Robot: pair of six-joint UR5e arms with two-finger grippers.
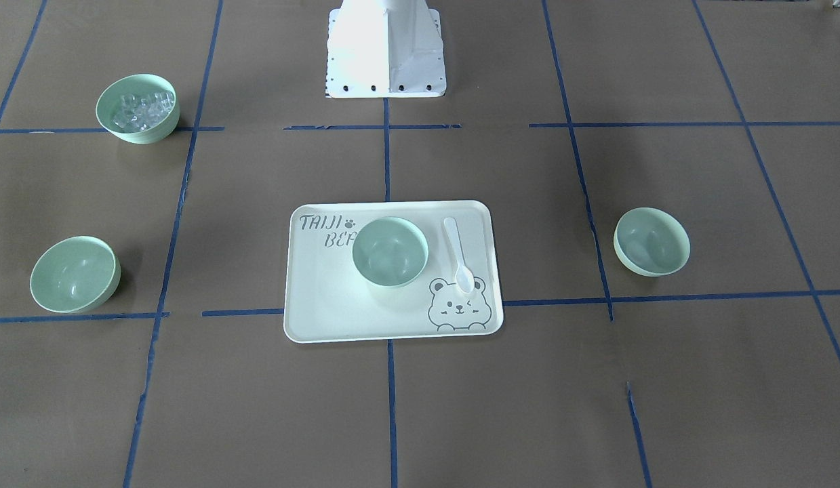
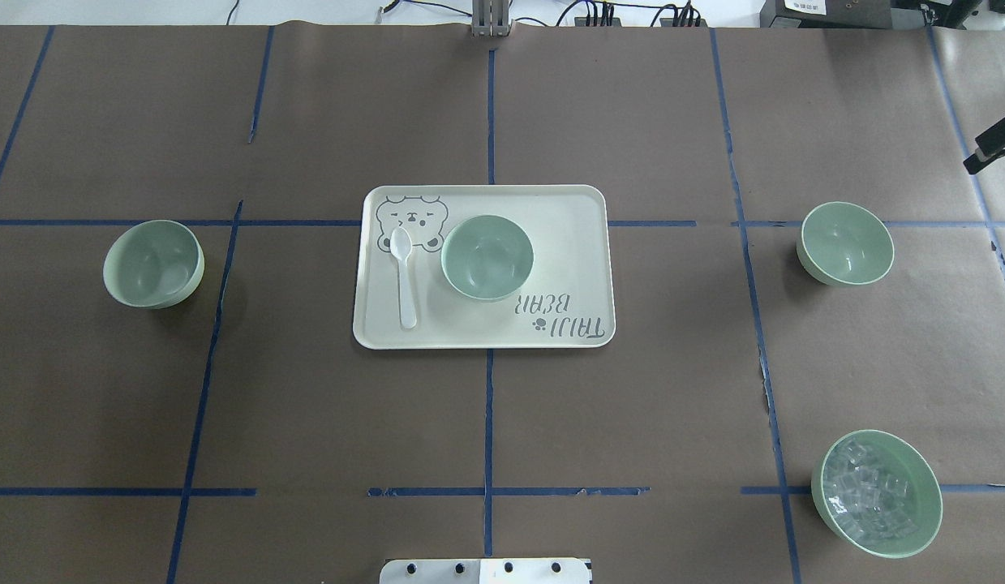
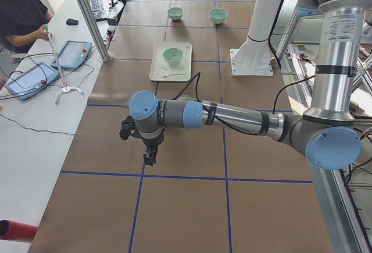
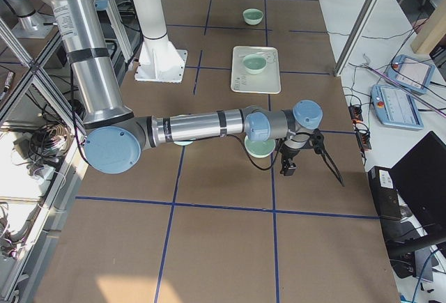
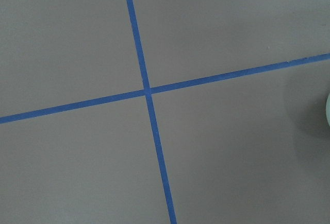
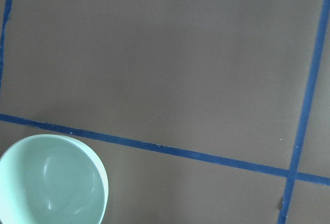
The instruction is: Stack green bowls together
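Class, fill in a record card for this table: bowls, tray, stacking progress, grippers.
Empty green bowls: three; tray bowl on the tray, left bowl, right bowl
Not for stacking: filled bowl with clear cubes, robot's right
Tray also holds: white spoon
Stacked: none yet
Grippers: left gripper and right gripper empty; open or shut unclear

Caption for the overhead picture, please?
Three empty green bowls sit apart, one on the bear tray by a spoon; a fourth holds cubes.

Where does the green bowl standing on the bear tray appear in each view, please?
Front-facing: bowl at centre.
Overhead: bowl at centre.
Exterior left: bowl upper middle.
Exterior right: bowl upper middle.
Left wrist: absent.
Right wrist: absent; different bowl, on paper.
Shared landmark: bear tray beneath it.
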